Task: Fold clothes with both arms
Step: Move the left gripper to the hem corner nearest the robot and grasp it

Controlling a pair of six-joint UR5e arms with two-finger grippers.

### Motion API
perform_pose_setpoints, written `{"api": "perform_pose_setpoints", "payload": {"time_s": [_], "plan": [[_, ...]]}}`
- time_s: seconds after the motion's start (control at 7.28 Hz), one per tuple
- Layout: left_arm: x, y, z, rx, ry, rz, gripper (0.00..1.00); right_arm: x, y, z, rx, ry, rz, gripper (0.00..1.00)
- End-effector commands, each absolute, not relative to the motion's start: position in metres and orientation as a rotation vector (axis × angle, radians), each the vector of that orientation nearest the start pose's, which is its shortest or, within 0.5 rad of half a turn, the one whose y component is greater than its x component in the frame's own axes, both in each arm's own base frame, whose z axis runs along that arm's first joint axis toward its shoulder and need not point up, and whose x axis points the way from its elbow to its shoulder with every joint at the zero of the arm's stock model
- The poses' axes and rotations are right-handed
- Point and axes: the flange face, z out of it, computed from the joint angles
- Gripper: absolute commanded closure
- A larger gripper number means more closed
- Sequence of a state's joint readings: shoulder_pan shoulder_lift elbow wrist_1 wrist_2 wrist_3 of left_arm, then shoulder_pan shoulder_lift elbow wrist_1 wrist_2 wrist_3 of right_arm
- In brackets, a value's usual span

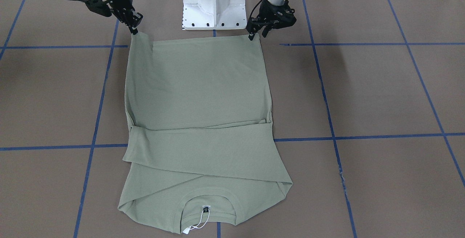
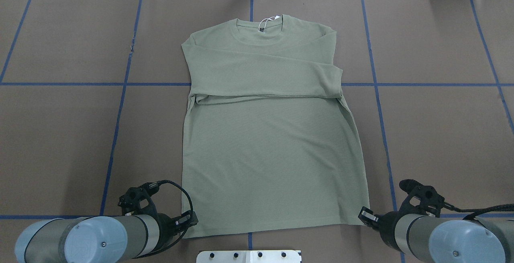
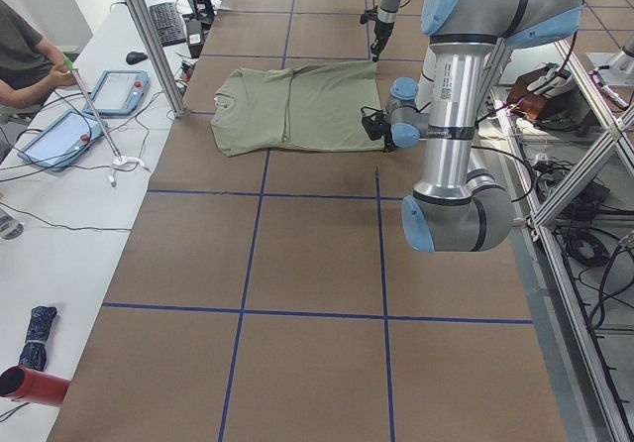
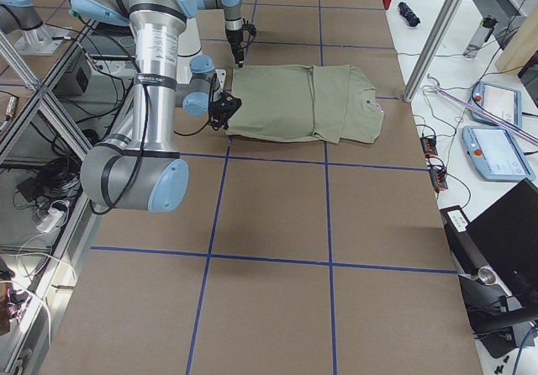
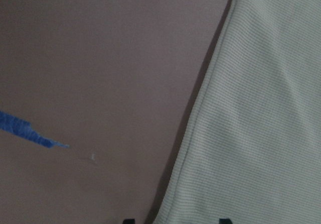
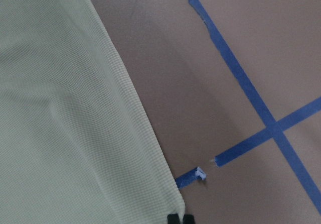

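The olive-green shirt (image 1: pixel 196 85) lies flat on the brown table with both sleeves folded across the chest and the collar far from the robot. It also shows in the overhead view (image 2: pixel 273 146). Its black neck label (image 1: pixel 206 206) and white hang tag (image 1: pixel 186 230) sit at the collar. My left gripper (image 1: pixel 257 34) is open at the hem's corner, and in the left wrist view (image 5: pixel 175 220) the tips straddle the cloth edge (image 5: pixel 261 108). My right gripper (image 1: pixel 134 31) is shut on the other hem corner, which is slightly raised; the right wrist view (image 6: pixel 180 218) shows the tips together at the corner (image 6: pixel 60 108).
The white pedestal (image 1: pixel 213 9) stands just behind the hem, between the arms. Blue tape lines (image 1: pixel 363 136) grid the table. A side bench with tablets (image 3: pixel 119 90) and a seated person (image 3: pixel 20 55) lies beyond the collar end.
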State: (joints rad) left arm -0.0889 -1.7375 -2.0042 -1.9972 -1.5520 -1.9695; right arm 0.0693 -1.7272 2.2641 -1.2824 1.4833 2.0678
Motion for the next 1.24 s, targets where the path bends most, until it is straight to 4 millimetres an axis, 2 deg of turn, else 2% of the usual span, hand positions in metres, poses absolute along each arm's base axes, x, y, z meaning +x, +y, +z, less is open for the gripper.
{"api": "perform_pose_setpoints", "payload": {"time_s": [0.0, 0.27, 0.41, 0.55, 0.69, 0.82, 1.1], "plan": [[0.52, -0.181, 0.331, -0.153, 1.016, -0.472, 1.0, -0.401, -0.17, 0.376, -0.096, -0.835, 0.569, 1.0], [0.521, -0.174, 0.329, -0.161, 1.019, -0.459, 1.0, -0.401, -0.169, 0.375, -0.097, -0.837, 0.567, 1.0], [0.507, -0.176, 0.311, -0.166, 1.059, -0.461, 1.0, -0.396, -0.168, 0.362, -0.104, -0.865, 0.565, 1.0], [0.475, -0.174, 0.294, -0.176, 1.1, -0.457, 1.0, -0.384, -0.165, 0.339, -0.121, -0.909, 0.557, 1.0], [0.439, -0.171, 0.287, -0.183, 1.122, -0.454, 1.0, -0.377, -0.16, 0.33, -0.136, -0.912, 0.542, 1.0], [0.416, -0.168, 0.288, -0.185, 1.12, -0.456, 1.0, -0.372, -0.15, 0.318, -0.151, -0.925, 0.52, 1.0], [0.402, -0.156, 0.289, -0.231, 1.11, -0.48, 1.0, -0.36, -0.123, 0.3, -0.185, -0.909, 0.45, 1.0]]}}
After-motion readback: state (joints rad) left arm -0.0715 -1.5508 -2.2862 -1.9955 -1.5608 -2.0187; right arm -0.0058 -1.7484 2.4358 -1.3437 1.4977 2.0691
